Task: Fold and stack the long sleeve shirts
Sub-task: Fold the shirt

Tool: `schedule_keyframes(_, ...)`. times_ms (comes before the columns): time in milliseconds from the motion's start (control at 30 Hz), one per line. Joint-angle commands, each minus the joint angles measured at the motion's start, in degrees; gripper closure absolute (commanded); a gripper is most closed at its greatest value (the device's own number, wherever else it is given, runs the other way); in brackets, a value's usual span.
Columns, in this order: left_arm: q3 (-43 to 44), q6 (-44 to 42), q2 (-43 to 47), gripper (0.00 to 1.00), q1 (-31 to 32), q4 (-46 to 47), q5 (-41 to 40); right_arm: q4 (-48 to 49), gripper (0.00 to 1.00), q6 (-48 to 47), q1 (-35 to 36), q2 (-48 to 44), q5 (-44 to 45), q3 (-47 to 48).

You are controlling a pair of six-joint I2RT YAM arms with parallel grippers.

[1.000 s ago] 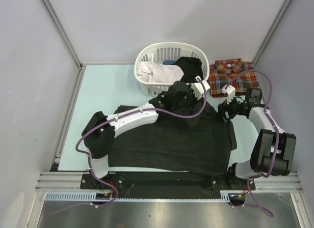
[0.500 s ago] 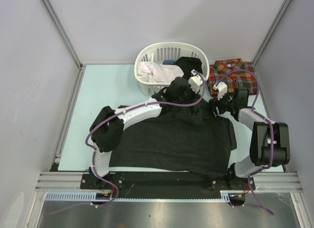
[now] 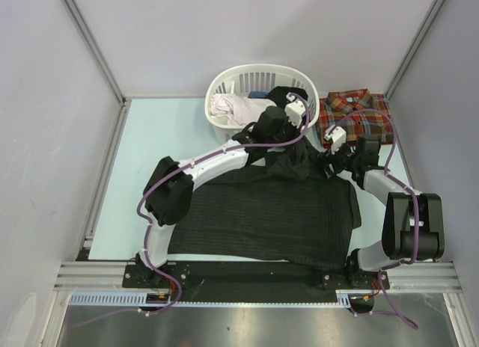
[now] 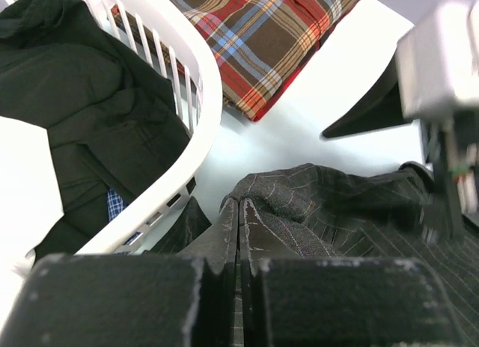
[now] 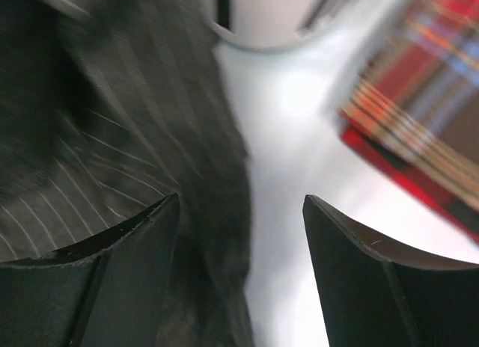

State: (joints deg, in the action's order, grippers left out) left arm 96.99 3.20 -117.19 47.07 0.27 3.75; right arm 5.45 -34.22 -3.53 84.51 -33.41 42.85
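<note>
L gripper (image 4: 238,212) clamped on pinstripe shirt's (image 3: 262,212) far edge by laundry basket (image 3: 258,68); R gripper (image 5: 241,203) jaws apart over same edge; plaid shirt (image 3: 355,115) folded far right; mid-fold, prob; next R must pinch cloth.

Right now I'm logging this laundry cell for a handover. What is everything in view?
pinstripe shirt: one, black, spread over the near table, far edge bunched up
plaid shirt: one, red-orange, folded, far right
basket: one, white, far centre
white garment: one, in the basket's left side
black garment: one, in the basket's right side
table: one, pale blue
left arm: white and black, reaching to the shirt's far edge
right arm: white and black, at the shirt's right edge
left fingers: black, shut on the pinstripe shirt
right fingers: black, open
</note>
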Motion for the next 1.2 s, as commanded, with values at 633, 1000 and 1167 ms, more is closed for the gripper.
schedule_keyframes(633, 5.1, 3.8, -1.2, 1.00, -2.5, -1.5, 4.9, 14.7, 0.34, -1.1, 1.7, 2.5, 13.4, 0.2)
schedule_keyframes(1000, 5.6, 3.6, -2.9, 1.00, -2.5, -2.7, 5.0, -4.1, 0.30, -2.7, -5.8, 6.5, -1.1, 9.9)
schedule_keyframes(1167, 5.5, 3.5, -3.3, 1.00, -2.4, -2.9, 5.2, -13.4, 0.34, -3.6, -7.0, 8.7, -7.3, 16.6)
